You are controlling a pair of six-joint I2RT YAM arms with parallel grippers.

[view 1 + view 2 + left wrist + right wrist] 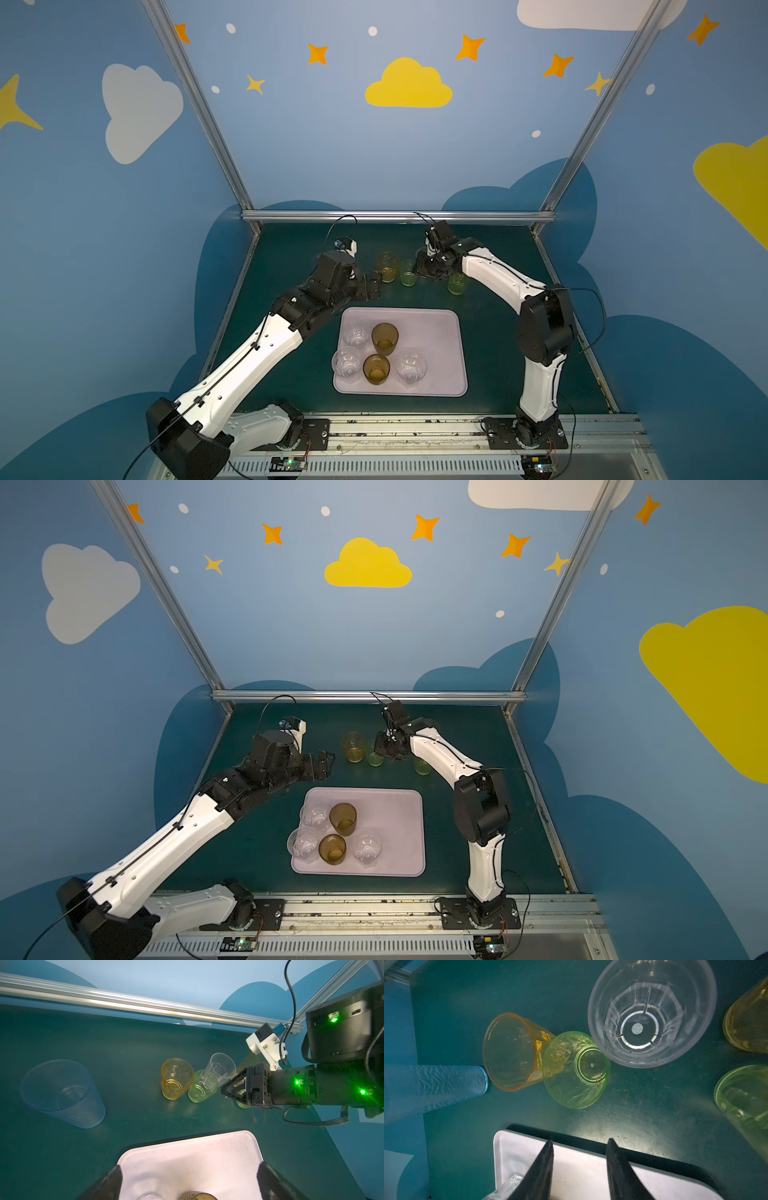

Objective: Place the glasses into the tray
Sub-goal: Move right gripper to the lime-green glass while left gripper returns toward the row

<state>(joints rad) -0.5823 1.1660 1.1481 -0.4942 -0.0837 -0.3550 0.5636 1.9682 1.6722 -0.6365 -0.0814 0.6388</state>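
Note:
The pale lilac tray (pixel 438 345) holds three clear glasses and two brown-amber ones (pixel 385 338). Behind it on the mat stand an orange glass (pixel 387 266), a green glass (pixel 408 274) and a yellow-green glass (pixel 457 284). A clear glass (pixel 652 1012) stands close beyond the fingertips of my right gripper (pixel 580 1141), whose jaws are apart with nothing between them. My left gripper (pixel 372 286) hangs wide open over the tray's far left corner (pixel 187 1157), empty. A pale blue glass (pixel 62 1093) stands to its left.
A tall orange glass (pixel 747 1022) stands near the right arm, hidden in the top views. The aluminium rail (pixel 399 216) and blue walls close the back. The orange, green and clear glasses stand tightly together.

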